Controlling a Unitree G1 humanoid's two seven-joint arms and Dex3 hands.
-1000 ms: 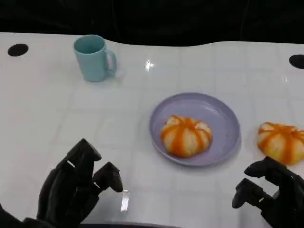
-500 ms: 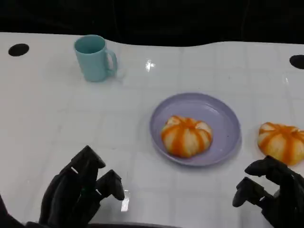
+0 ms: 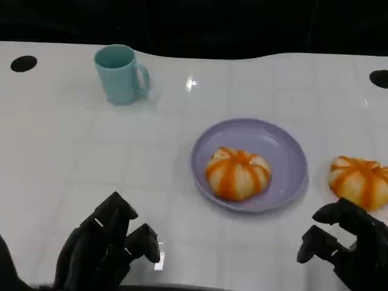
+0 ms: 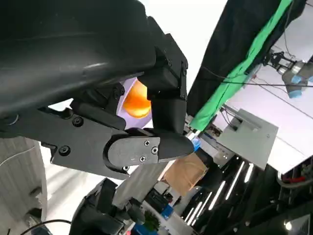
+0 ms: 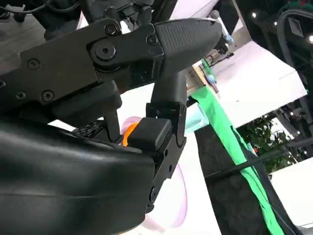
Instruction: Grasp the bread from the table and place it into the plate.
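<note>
Table [image 3: 73, 139]: white, glossy, with glare spots; it carries everything else.

Plate [image 3: 285, 151]: lilac, set right of centre. One orange-striped bun [image 3: 237, 173] is already seated in it, toward its near-left side.

Bread [image 3: 359, 180]: a second striped bun, lying on the table just beyond the plate's right rim, apart from it and part-cut by the frame edge. This is judged to be the piece yet to be moved.

Mug [image 3: 120, 74]: teal, upright, at far left, well apart from the plate.

Right hand [image 3: 345, 248]: low at the near right, just short of the bread and not touching it. Fingers are seen apart and part-curled, nothing held.

Left hand [image 3: 103, 248]: at the near left, over bare table. Fingers are bent and nearly closed, nothing held.

Risks, as judged:
- The bread could be nudged off toward the right, out of reach, if it is met by the fingertips before being closed upon.
- A soft, rounded bun may be squashed by a hard grip, or slipped by a shallow one.
- On delivery, the bun already in the plate could be knocked, or the plate shoved, since little free room is left on the plate's right half.
</note>
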